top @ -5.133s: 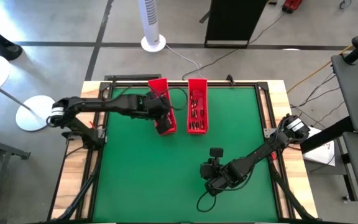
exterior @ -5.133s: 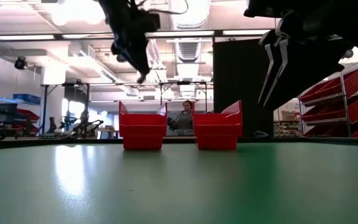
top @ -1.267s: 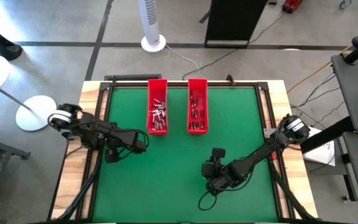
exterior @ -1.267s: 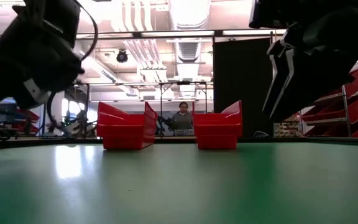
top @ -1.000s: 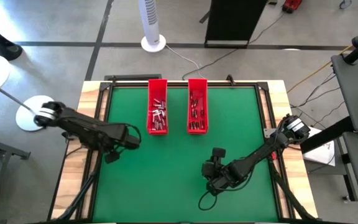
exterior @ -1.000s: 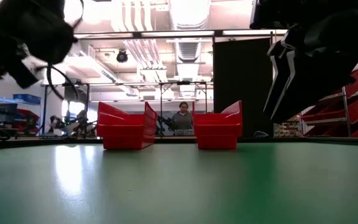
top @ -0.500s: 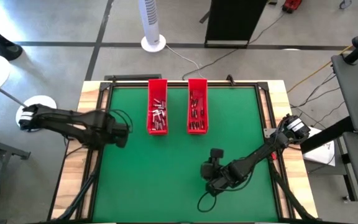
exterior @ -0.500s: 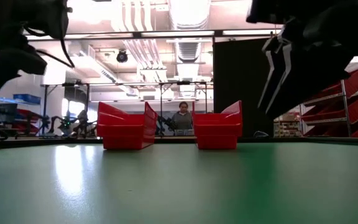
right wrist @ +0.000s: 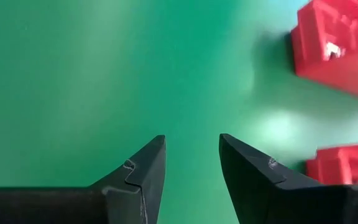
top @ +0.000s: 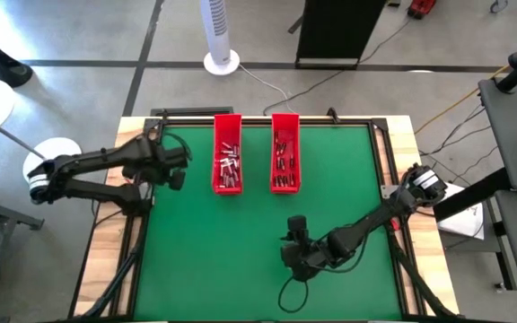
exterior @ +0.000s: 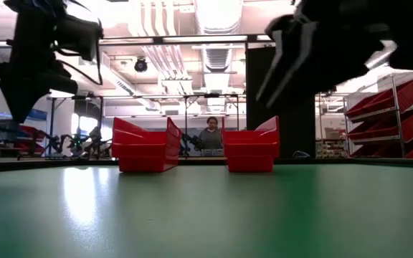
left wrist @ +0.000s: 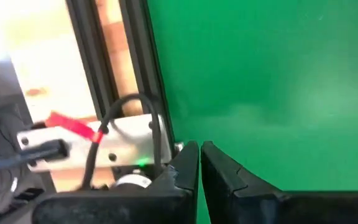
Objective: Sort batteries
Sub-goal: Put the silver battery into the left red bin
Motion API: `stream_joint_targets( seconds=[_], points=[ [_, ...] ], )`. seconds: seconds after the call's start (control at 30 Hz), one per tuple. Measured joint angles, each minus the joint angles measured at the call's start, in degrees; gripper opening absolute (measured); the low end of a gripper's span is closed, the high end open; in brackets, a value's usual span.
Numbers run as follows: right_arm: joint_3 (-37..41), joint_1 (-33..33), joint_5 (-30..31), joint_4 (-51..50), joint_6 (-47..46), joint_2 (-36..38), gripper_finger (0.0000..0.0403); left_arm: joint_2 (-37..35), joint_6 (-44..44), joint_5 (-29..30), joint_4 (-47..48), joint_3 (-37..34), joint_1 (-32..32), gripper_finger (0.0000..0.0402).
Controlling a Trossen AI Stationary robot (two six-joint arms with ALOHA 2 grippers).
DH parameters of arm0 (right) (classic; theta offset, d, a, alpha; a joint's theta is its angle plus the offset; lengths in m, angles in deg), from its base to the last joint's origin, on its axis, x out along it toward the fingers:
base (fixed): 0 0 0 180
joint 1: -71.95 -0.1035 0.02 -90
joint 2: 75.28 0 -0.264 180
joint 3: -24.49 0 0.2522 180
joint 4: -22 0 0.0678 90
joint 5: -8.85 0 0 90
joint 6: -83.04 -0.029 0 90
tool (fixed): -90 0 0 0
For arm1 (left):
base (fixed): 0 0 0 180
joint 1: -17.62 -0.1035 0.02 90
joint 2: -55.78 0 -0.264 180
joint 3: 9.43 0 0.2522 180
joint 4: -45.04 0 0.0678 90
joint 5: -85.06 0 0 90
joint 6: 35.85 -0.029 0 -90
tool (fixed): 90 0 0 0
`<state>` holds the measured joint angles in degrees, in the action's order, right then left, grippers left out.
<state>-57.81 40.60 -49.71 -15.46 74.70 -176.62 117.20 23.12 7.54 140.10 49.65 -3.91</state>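
Matt green mat [top: 240, 251] covers the table, smooth, with a soft sheen where the lights catch it in the low view. A dark metal frame edges it, with pale bare wood outside. Two trays [top: 228, 154] in glossy red plastic hold the batteries [top: 229, 166], silvery metal with a glint. The fingers [right wrist: 143, 180] look like matt black plastic, hard-edged.

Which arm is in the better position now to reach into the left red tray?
Probably left: the left gripper, shut, hovers beside the left red tray; the right gripper, open, is nearer the table's front.
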Motion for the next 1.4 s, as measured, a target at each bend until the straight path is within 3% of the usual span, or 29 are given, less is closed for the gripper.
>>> stream_joint_targets(
  seconds=[0.23,0.47,0.7,1.03,1.1,1.27,1.4],
  points=[
    [-0.46,2.28,-0.06,0.53,3.79,0.0,0.0132,5.49,-22.05,-7.16,0.44,-0.35,-9.54,0.0],
    [0.42,3.87,-0.41,0.34,3.9,0.0,0.0129,15.58,-48.64,-8.77,0.12,-1.22,-10.66,0.0],
    [3.01,4.77,-0.45,0.33,4.1,0.0,0.0142,22.2,-52.15,-13.59,-0.41,-1.46,-12.74,0.0],
    [5.71,10.69,-0.6,4.73,4.4,0.0,0.0137,23.97,-53.9,-25.34,-3.86,-1.14,-18.78,0.0],
    [6.04,11.85,-0.6,4.69,4.37,0.0,0.0132,24.97,-53.03,-23.85,-4.21,-1.2,-20.95,0.0],
    [6.08,13.74,-0.64,4.72,4.31,0.0,0.0122,27.82,-51.36,-12.26,-2.84,-1.49,-23.25,0.0],
    [6.3,14.16,-2.34,4.73,4.34,0.0,0.0115,30.06,-51.5,-13.29,-3.03,-1.93,-22.22,0.0]
  ],
)
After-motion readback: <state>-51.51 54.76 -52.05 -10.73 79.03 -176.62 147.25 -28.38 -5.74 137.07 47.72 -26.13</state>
